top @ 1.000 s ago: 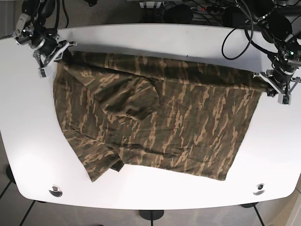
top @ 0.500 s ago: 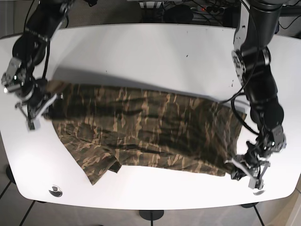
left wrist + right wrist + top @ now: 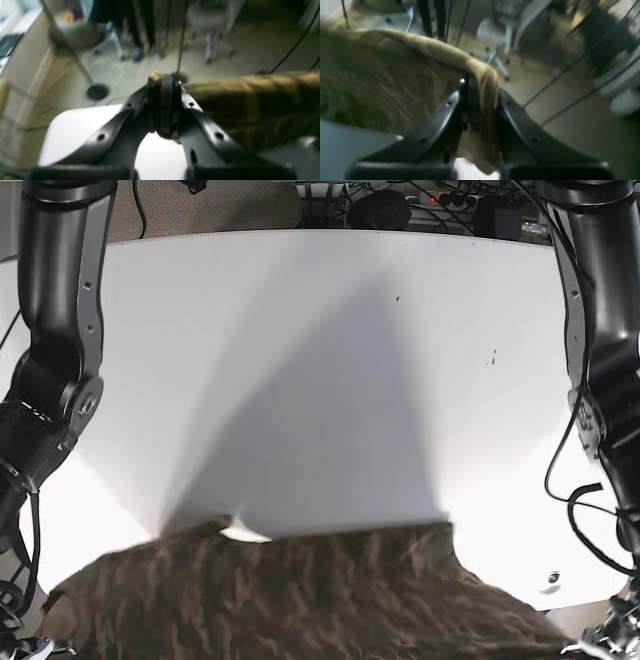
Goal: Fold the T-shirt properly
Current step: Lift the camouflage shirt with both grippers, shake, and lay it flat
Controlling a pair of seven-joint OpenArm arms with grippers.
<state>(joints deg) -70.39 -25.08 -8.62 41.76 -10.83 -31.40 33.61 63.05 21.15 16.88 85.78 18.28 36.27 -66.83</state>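
The camouflage T-shirt (image 3: 290,600) hangs lifted off the white table (image 3: 320,310), stretched across the bottom of the base view between both arms. My left gripper (image 3: 163,82) is shut on an edge of the shirt (image 3: 250,100), which runs off to the right in the left wrist view. My right gripper (image 3: 481,85) is shut on a bunched edge of the shirt (image 3: 382,82), which spreads to the left in the right wrist view. In the base view both grippers sit at the bottom corners, mostly cut off by the frame.
The shirt casts a wide shadow (image 3: 330,430) on the table. The two arms (image 3: 60,330) (image 3: 605,330) run down the left and right sides of the base view. Chairs, cables and floor show beyond the table in the wrist views.
Both arms have pulled the shirt toward the table's near edge and raised it off the surface. The tabletop where it lay is now bare and shadowed.
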